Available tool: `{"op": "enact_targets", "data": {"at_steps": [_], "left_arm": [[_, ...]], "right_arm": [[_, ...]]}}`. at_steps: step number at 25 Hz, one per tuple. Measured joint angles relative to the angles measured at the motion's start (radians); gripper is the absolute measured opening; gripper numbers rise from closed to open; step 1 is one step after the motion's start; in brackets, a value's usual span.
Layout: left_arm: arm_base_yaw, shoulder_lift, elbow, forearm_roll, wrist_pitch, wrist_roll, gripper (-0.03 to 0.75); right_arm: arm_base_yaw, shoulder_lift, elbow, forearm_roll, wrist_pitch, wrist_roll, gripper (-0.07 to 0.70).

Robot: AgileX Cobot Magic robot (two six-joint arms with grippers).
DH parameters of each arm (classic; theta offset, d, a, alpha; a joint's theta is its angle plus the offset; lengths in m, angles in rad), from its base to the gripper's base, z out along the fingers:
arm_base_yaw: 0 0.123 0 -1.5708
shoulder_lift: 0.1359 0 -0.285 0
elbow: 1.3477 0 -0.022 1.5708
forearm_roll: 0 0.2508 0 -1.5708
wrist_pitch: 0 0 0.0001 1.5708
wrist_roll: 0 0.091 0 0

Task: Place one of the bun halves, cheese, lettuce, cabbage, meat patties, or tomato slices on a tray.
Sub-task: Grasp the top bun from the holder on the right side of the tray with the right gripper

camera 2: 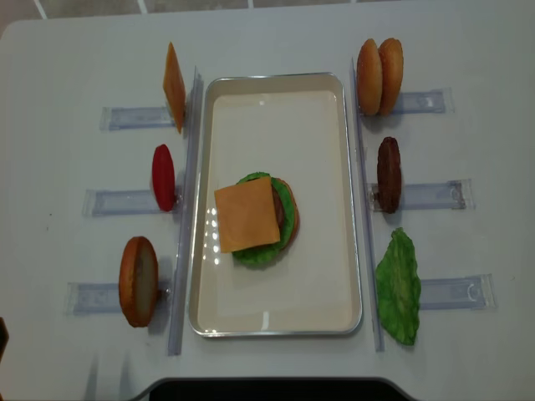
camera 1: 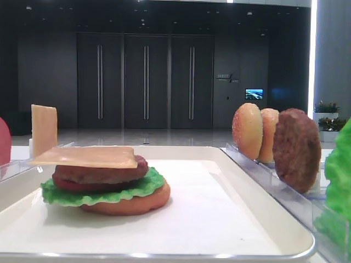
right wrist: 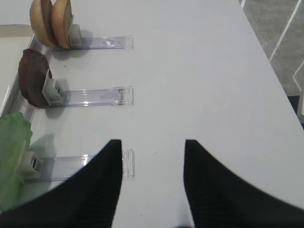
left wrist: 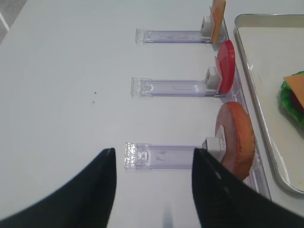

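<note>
On the white tray (camera 2: pixel 276 78) lies a stack: bun half, lettuce (camera 2: pixel 287 219), meat patty (camera 1: pixel 98 172), and a cheese slice (camera 2: pixel 246 214) on top. Two domed bun halves (camera 2: pixel 379 76), a patty (camera 2: pixel 388 174) and a lettuce leaf (camera 2: pixel 399 286) stand in racks right of the tray. Cheese (camera 2: pixel 174 86), a tomato slice (camera 2: pixel 163 177) and a flat bun half (camera 2: pixel 138 281) stand on the left. My right gripper (right wrist: pixel 152 147) hovers open and empty over bare table near the lettuce rack. My left gripper (left wrist: pixel 154 152) is open and empty by the flat bun's rack (left wrist: pixel 161 156).
Clear plastic racks (camera 2: pixel 435 195) stick out sideways from both long sides of the tray. The table's right edge (right wrist: pixel 273 66) runs close to the right gripper. A dark shape (camera 2: pixel 267 389) sits at the near table edge.
</note>
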Motion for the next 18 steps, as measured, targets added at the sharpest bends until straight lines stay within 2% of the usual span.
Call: {"op": "enact_targets", "data": {"at_steps": [18], "left_arm": [[0.0, 0.0, 0.0, 0.0, 0.0, 0.0, 0.391]], "right_arm": [[0.0, 0.0, 0.0, 0.0, 0.0, 0.0, 0.298]]}}
